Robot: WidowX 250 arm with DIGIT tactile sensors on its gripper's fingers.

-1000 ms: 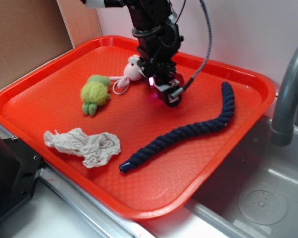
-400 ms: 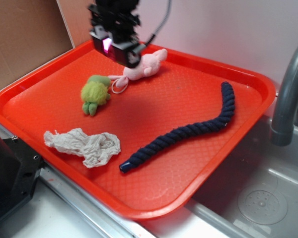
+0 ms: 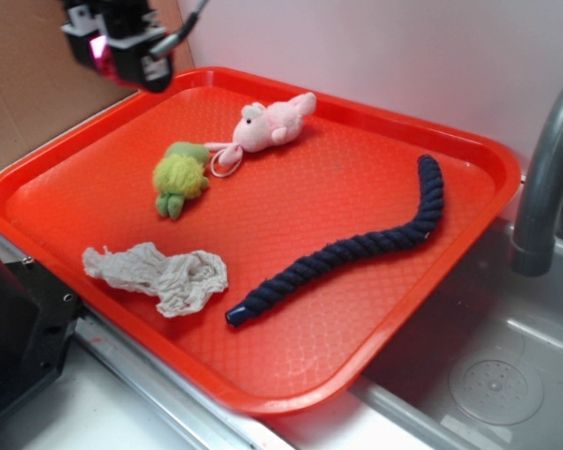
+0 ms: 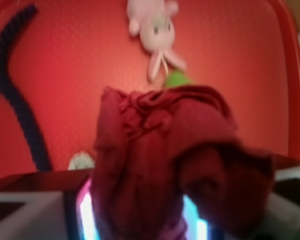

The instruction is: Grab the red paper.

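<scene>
Holding: I have the red paper [image 4: 160,160] in the tool [image 3: 122,42], which sits high over the tray's far-left corner; the wrist view shows the dark crumpled wad filling the space right under the camera, so I judge the jaws are clamped on it, and the fingers themselves show on both sides of the paper.
Where the paper is: off the tray [image 3: 375,309], up in the air with the tool; in the exterior view I can barely make it out at the tool's underside.
Step in hand: I judge the grab is made and this is the lift and carry.
Doing it well: I keep the squeeze steady and move smoothly; crumpled paper is light and springy, and a loose fold could slip free.
Clearance: the pink plush [image 3: 272,122], green plush [image 3: 180,176], off-white paper wad [image 3: 164,275] and dark blue rope [image 3: 357,248] all lie well below, apart from the tool.
Risk: only part of the wad may be pinched; I cannot tell how deep the grip goes.
</scene>
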